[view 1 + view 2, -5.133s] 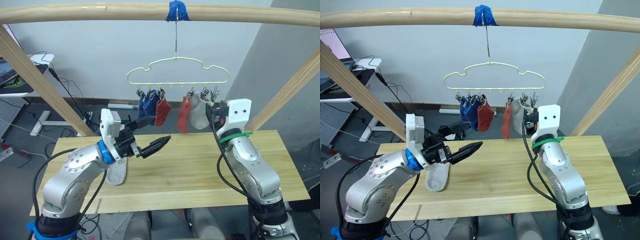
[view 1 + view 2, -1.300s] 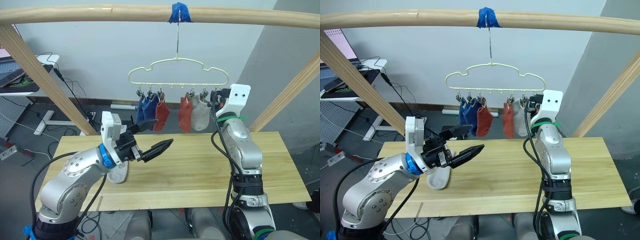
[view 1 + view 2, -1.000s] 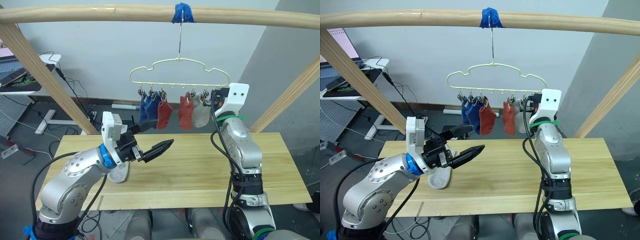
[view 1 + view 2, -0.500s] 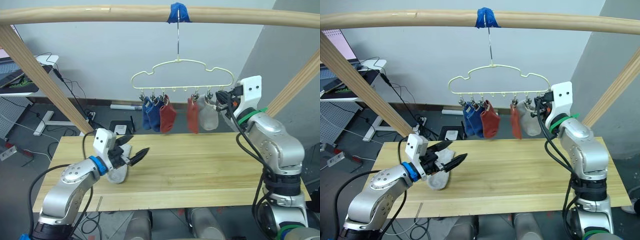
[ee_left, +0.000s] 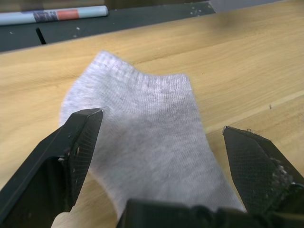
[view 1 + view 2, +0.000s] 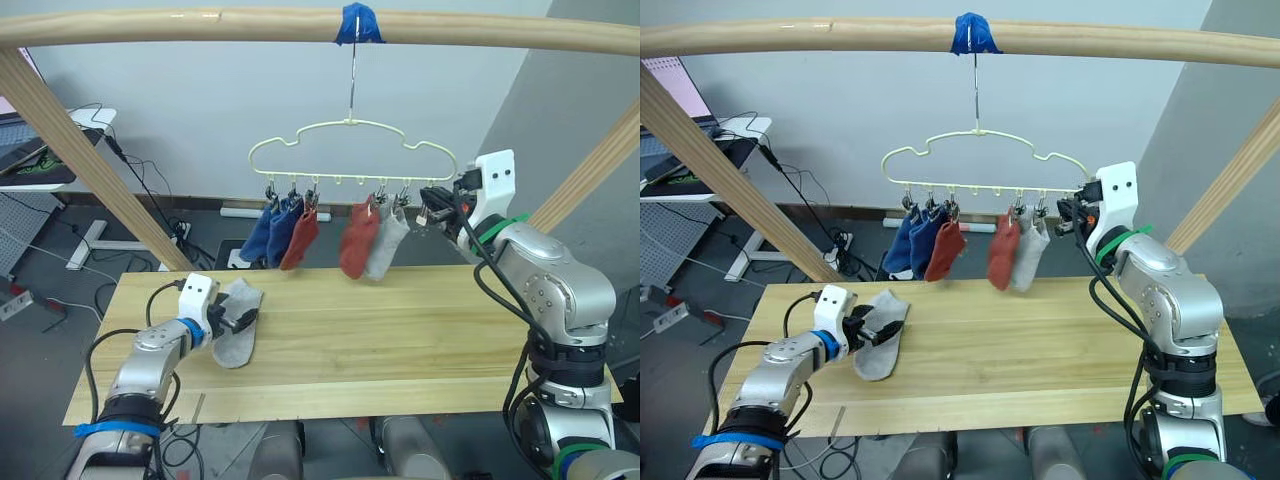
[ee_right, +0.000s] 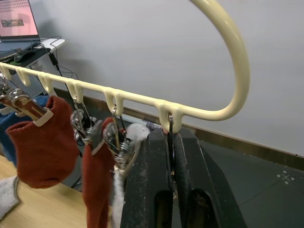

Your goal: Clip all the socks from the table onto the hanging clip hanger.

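One light grey sock (image 6: 236,340) lies flat at the left of the table (image 6: 420,335). My left gripper (image 6: 240,320) is low over it and open, a finger on each side of the sock (image 5: 142,114) in the left wrist view. The pale yellow clip hanger (image 6: 350,146) hangs from the beam and carries two blue socks (image 6: 270,233), two rust red socks (image 6: 354,238) and one grey sock (image 6: 384,244), all swung to the left. My right gripper (image 7: 170,135) is shut on the metal clip at the hanger's right end; the left eye view shows it (image 6: 432,212) there too.
A thick wooden beam (image 6: 200,24) with blue tape (image 6: 353,22) spans the top. Slanted wooden posts stand at the left (image 6: 80,165) and the right (image 6: 590,170). A desk and cables lie on the floor behind the table's left end.
My left gripper has drawn back to the left and come down over the grey sock. The hanger and its socks have swung left, with my right gripper following.
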`<state>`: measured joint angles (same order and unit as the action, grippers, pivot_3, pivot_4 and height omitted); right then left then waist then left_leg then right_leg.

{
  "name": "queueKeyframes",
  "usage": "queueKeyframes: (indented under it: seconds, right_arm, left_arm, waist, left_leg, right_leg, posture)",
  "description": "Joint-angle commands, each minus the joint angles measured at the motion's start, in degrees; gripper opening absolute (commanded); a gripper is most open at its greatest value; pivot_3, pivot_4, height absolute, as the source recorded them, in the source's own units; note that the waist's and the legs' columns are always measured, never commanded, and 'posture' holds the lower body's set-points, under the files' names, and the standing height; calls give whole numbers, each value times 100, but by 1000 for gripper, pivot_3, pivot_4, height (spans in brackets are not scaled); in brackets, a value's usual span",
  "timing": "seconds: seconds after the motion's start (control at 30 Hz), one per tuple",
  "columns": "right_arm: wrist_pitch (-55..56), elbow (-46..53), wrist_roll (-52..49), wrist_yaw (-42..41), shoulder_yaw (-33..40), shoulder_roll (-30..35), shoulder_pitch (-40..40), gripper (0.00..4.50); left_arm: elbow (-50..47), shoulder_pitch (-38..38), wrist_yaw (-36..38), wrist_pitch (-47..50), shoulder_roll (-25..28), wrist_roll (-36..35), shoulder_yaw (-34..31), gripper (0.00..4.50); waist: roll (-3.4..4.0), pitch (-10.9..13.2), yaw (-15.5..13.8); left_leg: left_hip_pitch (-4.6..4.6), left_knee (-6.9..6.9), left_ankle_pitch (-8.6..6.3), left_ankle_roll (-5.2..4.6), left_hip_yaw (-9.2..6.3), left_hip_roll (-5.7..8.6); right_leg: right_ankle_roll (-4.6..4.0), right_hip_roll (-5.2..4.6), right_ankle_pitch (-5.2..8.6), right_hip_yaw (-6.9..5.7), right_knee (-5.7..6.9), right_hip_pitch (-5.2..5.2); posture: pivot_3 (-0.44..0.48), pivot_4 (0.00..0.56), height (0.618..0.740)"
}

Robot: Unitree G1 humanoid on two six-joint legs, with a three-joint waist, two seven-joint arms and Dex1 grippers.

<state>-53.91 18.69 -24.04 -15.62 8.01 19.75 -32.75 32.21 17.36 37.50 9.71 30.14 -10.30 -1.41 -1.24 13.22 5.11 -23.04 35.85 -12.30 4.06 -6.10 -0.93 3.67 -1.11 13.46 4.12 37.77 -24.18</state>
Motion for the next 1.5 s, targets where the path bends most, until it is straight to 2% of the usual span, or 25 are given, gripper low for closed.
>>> queueKeyframes:
  seconds: [0.03, 0.3, 0.43, 0.57, 0.9, 0.97, 1.0, 1.13, 1.2, 1.33, 1.4, 1.5]
  right_arm:
    - [-1, 220, -76, 81, 126, 8, -108, 6]
    - [-62, 318, -115, 160, 144, 8, -85, 6]
    - [-67, 358, -131, 208, 154, -14, -58, 6]
    - [-76, 378, -149, 244, 160, -41, -46, 0]
    - [14, 256, -124, 234, 140, -40, -88, 0]
    - [19, 239, -116, 236, 142, -35, -85, 0]
    - [21, 235, -116, 237, 145, -35, -83, 0]
    - [12, 232, -124, 246, 157, -41, -82, 0]
    - [-46, 245, -165, 243, 183, -45, -77, 0]
    - [-443, 252, -454, -10, 346, 232, -136, 0]
    - [-850, 207, -733, -71, 535, 327, -266, 0]
    - [-1469, 202, -1095, 42, 842, 240, -415, 0]
  left_arm:
    - [427, 285, 65, -350, -45, 96, -70, 4500]
    - [1625, 696, -269, -1170, 28, 1010, 373, 4500]
    - [1734, 699, -138, -1296, 10, 977, 324, 4500]
    - [1688, 624, -5, -1343, -12, 935, 320, 3704]
    - [1102, 315, 366, -1341, -50, 815, 302, 748]
    - [1010, 256, 396, -1321, -52, 794, 290, 286]
    - [834, 185, 466, -1312, -71, 740, 290, 30]
    - [345, 0, 635, -1271, -115, 619, 291, 9]
    - [-535, -276, 970, -1162, -161, 349, 344, 9]
    - [-2958, -917, 1809, -1368, 138, 35, 769, 9]
    - [-3658, -929, 1921, -1494, 112, -96, 856, 9]
    - [-4086, -822, 1848, -1694, -32, -74, 965, 9]
  waist:
    - [0, 0, 2]
    - [0, -1, 45]
    - [0, -2, 83]
    - [0, -2, 116]
    - [0, -3, 146]
    - [0, -3, 146]
    - [0, -2, 146]
    - [0, -2, 146]
    - [-1, -2, 147]
    - [-1, -1, 126]
    - [0, 0, 101]
    - [1, 0, 121]
  left_leg:
    - [0, 1, 0, 0, 0, 0]
    - [3, 2, 0, 0, 0, 0]
    - [6, 3, 0, 0, 0, 1]
    - [6, 4, 0, 0, 0, 0]
    - [6, 3, 0, 0, -1, 0]
    - [6, 4, 0, 0, -1, 0]
    - [6, 4, 0, 0, 0, 0]
    - [5, 2, 0, 0, 0, 0]
    - [4, 2, 0, 0, -1, 0]
    - [-1, -3, 0, 1, 2, -1]
    - [-1, -4, 0, 1, 2, 1]
    - [4, -1, 0, 0, 4, 0]
  right_leg:
    - [0, 0, 0, 0, 1, 0]
    - [3, 0, -1, 1, 3, 2]
    - [4, 0, -2, 2, 7, 4]
    - [4, 0, -2, 1, 9, 4]
    - [4, 0, -2, 1, 11, 4]
    - [4, 0, -2, 2, 10, 4]
    - [4, 0, -2, 2, 10, 4]
    - [4, 0, -2, 2, 9, 3]
    - [4, 0, -2, 2, 9, 2]
    - [2, -4, -1, 4, 0, 0]
    - [2, -7, -1, 4, -4, 2]
    - [2, -5, -1, 5, -3, 5]
  posture:
    - [-120, 194, 740]
    - [-140, 181, 740]
    - [-140, 176, 740]
    - [-139, 173, 740]
    - [-129, 169, 740]
    - [-130, 171, 740]
    - [-129, 172, 740]
    - [-129, 173, 740]
    - [-130, 176, 740]
    - [-135, 182, 740]
    - [-137, 183, 740]
    - [-142, 183, 740]
